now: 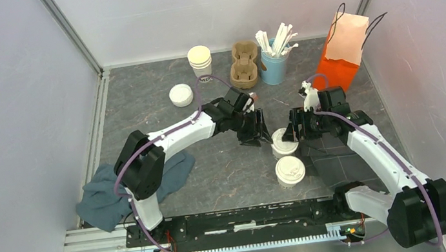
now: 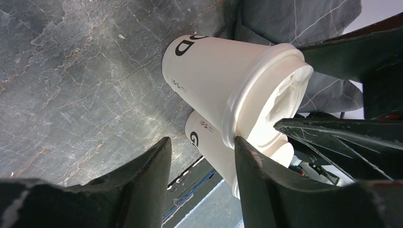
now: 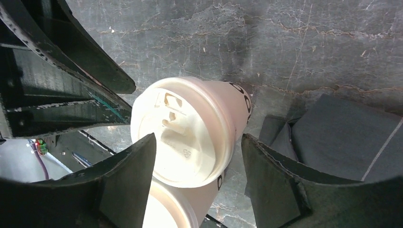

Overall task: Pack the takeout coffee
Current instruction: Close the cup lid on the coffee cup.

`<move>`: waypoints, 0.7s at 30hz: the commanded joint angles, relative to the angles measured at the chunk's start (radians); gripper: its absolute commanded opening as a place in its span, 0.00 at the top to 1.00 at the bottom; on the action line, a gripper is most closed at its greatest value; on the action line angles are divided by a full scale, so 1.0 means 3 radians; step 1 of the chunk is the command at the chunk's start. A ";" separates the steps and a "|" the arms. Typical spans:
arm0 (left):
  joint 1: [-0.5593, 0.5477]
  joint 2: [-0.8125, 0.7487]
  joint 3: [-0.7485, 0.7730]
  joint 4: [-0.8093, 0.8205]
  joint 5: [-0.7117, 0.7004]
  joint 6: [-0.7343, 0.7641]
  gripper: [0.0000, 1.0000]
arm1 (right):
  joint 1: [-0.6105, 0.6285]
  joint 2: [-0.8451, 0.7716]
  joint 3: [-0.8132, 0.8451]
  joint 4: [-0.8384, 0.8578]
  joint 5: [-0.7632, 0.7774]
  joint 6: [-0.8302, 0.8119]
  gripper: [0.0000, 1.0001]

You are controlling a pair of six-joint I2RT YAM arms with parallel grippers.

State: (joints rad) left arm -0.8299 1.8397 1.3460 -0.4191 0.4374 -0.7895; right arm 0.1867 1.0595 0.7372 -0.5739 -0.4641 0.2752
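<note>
Two lidded cream-white coffee cups stand mid-table, the far one [image 1: 284,142] and the near one [image 1: 290,170]. My left gripper [image 1: 258,134] is open just left of the far cup. In the left wrist view the far cup [image 2: 223,80] lies off my right finger [image 2: 266,185], whose tip is at its lid rim, and the near cup [image 2: 211,147] shows behind my gripper [image 2: 200,142]. My right gripper [image 1: 294,129] is open beside the far cup's right. In the right wrist view the far cup's lid [image 3: 183,130] sits between my gripper's [image 3: 198,137] spread fingers, apart from both.
A cardboard cup carrier [image 1: 245,63], a stack of lidless cups [image 1: 200,60], loose lids [image 1: 181,95] and a blue cup of stirrers [image 1: 274,62] stand at the back. An orange paper bag [image 1: 345,51] stands back right. A blue cloth [image 1: 109,196] lies left, a dark cloth [image 1: 342,163] right.
</note>
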 commanded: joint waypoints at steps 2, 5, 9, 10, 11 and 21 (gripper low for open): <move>-0.0041 -0.0037 0.0252 -0.0232 -0.0190 0.0237 0.36 | 0.0017 -0.0023 0.0277 -0.0156 0.0115 -0.0106 0.25; -0.0019 -0.0102 0.0287 -0.0316 -0.0268 0.0271 0.30 | 0.0017 -0.0024 0.0329 -0.0206 0.0136 -0.0147 0.23; 0.0026 -0.0241 0.0287 -0.0462 -0.0406 0.0322 0.24 | 0.0017 -0.0019 0.0367 -0.0251 0.0146 -0.0208 0.21; 0.0037 -0.0293 0.0283 -0.0512 -0.0447 0.0336 0.23 | 0.0018 -0.0018 0.0386 -0.0283 0.0159 -0.0232 0.20; 0.0049 -0.0350 0.0281 -0.0556 -0.0496 0.0351 0.22 | 0.0017 -0.0021 0.0412 -0.0319 0.0182 -0.0262 0.20; 0.0061 -0.1349 -0.0059 -0.0746 -0.0753 0.0268 0.15 | 0.0016 -0.0297 0.0373 -0.0493 0.0352 -0.0329 0.16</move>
State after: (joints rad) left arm -0.8127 1.5799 1.3697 -0.6228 0.2447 -0.7242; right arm 0.1883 1.0241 0.8360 -0.7040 -0.3882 0.1925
